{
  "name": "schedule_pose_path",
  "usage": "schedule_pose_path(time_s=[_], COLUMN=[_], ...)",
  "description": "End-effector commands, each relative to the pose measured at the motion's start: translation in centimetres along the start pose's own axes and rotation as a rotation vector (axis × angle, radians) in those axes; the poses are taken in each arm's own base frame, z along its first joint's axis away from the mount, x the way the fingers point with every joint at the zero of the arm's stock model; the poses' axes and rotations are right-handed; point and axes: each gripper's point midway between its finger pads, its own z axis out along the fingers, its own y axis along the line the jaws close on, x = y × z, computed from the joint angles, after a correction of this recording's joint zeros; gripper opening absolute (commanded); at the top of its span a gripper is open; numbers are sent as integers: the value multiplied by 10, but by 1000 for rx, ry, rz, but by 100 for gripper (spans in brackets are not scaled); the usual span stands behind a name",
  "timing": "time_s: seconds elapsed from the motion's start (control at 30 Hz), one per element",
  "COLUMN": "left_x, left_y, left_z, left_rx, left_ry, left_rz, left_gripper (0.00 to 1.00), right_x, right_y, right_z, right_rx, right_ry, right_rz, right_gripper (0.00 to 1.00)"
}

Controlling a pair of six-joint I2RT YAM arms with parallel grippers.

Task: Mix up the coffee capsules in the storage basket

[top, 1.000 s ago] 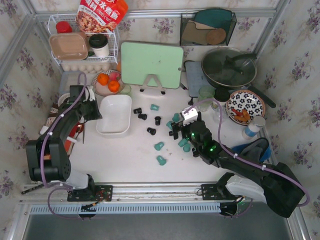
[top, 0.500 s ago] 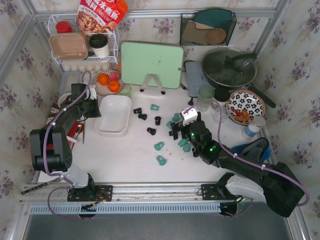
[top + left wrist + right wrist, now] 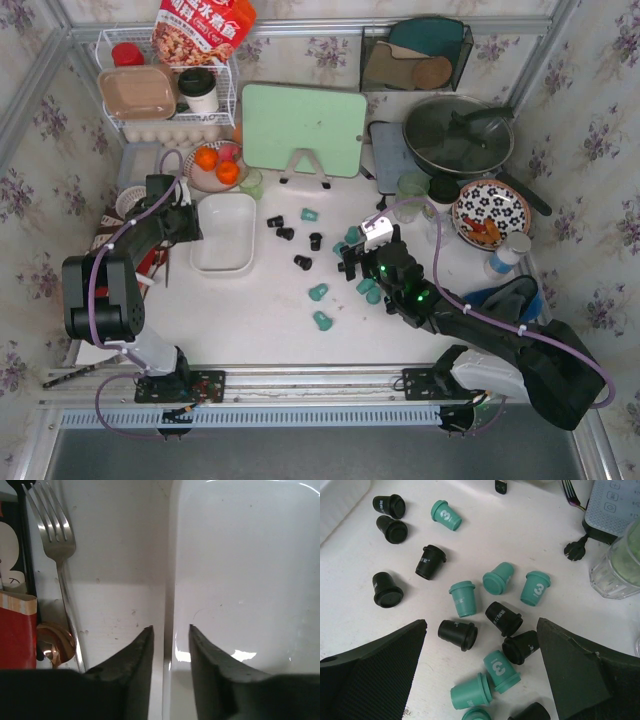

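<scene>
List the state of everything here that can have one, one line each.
storage basket, empty, upright.
coffee capsules, scattered outside the basket, most on their sides.
left tool, slightly open, astride the basket's side wall.
right tool, wide open, empty, over the capsules.
pan, covered.

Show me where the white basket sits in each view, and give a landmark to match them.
Top external: basket left of centre, empty, left claw at its left rim.
Left wrist: basket fills the right half; the left claw straddles its rim.
Right wrist: only a white corner at top left, likely the basket.
Landmark: black capsules nearest the basket, also at top left in right wrist; left wrist shows none.
</scene>
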Motion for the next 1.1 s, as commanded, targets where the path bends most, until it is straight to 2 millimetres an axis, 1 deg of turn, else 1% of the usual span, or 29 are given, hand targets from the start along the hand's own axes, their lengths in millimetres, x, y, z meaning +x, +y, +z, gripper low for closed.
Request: schedule_pose_path(time_s=[0.0, 0.03, 0.13, 0.17, 0.2, 0.33, 0.43, 0.47, 0.5, 0.6, 0.73, 0.8, 0.87, 0.97, 1.07], left_x=[-11, -14, -23, -28, -31, -46, -57, -60, -69, -76, -78, -73, -70, -59, -44], left_y=[0, 0, -3, -5, -8, -18, -26, -31, -35, -52, -83, -101, -120, -146, -165], left_z=[-5, -8, -18, -24, -28, -51, -72, -79, -88, -107, -126, -133, -148, -160, -169], left_rx=[-13, -13, -14, -15, -18, -50, -93, -109, -132, -168, -145, -86, -10, 107, 193], left_ry=[-47, -60, -98, -115, -127, -167, -197, -201, -219, -208, -207, -205, -246, -286, -304], left_rz=[-9, -6, 0, 4, 12, 54, 93, 110, 123, 202, 324, 365, 378, 380, 396], left_gripper=[44, 48, 54, 59, 60, 62, 63, 63, 63, 63, 62, 61, 60, 61, 64], right_x=[-13, -13, -12, -12, -12, -13, -12, -12, -11, -8, 2, 6, 11, 18, 27], right_y=[-1, -2, -1, -1, 0, 2, 4, 4, 6, 13, 24, 34, 45, 64, 85], right_z=[2, 2, 3, 3, 3, 3, 3, 4, 4, 8, 15, 19, 22, 26, 27], right_rx=[16, 19, 16, 13, 11, -1, -5, -8, -13, -38, -69, -93, -122, -160, -221], right_ry=[-43, -43, -42, -41, -40, -46, -49, -48, -47, -34, 1, 18, 35, 59, 92], right_rz=[24, 25, 25, 26, 27, 32, 34, 35, 37, 40, 21, 9, -4, -8, 21], right_gripper=[100, 100, 100, 100, 100, 100, 100, 100, 100, 100, 97, 96, 95, 94, 91])
